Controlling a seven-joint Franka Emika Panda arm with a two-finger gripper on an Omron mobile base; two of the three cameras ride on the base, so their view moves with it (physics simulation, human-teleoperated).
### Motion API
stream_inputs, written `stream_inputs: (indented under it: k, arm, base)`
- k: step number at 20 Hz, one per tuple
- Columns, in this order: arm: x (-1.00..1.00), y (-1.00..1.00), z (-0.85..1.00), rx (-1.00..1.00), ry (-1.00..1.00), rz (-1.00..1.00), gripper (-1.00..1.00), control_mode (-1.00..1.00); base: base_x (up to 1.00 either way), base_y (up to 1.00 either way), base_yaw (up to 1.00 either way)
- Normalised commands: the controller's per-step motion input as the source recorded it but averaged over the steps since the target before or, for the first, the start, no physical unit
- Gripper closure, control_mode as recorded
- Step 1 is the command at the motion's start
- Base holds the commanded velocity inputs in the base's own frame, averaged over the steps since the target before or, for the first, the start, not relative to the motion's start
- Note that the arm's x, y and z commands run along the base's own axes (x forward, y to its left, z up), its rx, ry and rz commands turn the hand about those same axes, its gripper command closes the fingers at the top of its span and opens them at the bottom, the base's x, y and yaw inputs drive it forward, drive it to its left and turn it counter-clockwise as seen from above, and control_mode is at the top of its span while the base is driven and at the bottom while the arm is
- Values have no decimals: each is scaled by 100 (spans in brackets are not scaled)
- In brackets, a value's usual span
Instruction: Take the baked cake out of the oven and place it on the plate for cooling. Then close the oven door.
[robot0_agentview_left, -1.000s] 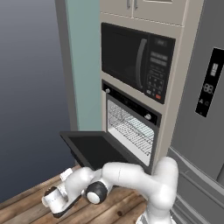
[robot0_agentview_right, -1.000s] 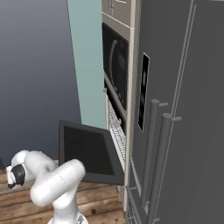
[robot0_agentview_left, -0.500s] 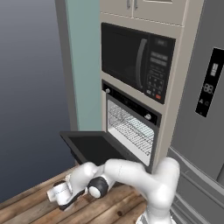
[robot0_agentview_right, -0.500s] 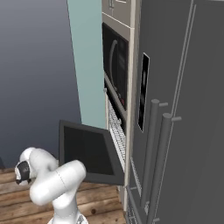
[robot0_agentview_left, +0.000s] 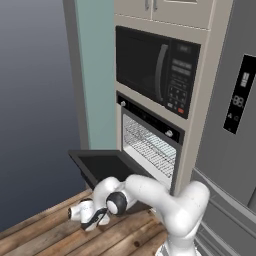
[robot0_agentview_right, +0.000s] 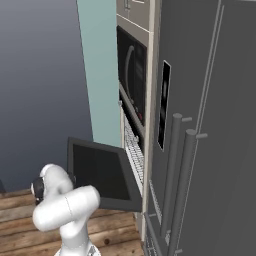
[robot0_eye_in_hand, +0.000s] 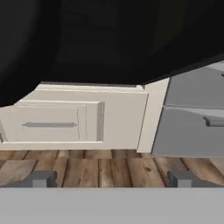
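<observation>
Pincer (robot0_eye_in_hand: 111, 178) hung low with its fingers spread wide and nothing between them, close above the wooden floor (robot0_eye_in_hand: 109, 168). From the left base view, that pincer (robot0_agentview_left: 90, 219) sat down at the left, below and in front of the oven door (robot0_agentview_left: 107, 167), which lay dropped open and flat. Moving right, the oven (robot0_agentview_left: 150, 145) stood open, wire racks (robot0_agentview_left: 150, 147) bare to see, with the black microwave (robot0_agentview_left: 157, 67) right above it. Further right stood the grey refrigerator (robot0_agentview_left: 232, 125). Through the hand view, the door's dark underside (robot0_eye_in_hand: 109, 39) loomed overhead, a cream drawer (robot0_eye_in_hand: 52, 124) beneath it, grey refrigerator drawers (robot0_eye_in_hand: 192, 131) just beside on the right.
</observation>
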Motion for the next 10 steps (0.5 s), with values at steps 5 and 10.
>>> stream_inputs:
  k: [5, 10]
  arm:
    - [87, 0, 14, -17, 10, -18, -100, -100]
    - [16, -3, 79, -49, -29, -11, -100, -100]
  base:
    - [0, 0, 0]
    - [0, 0, 0]
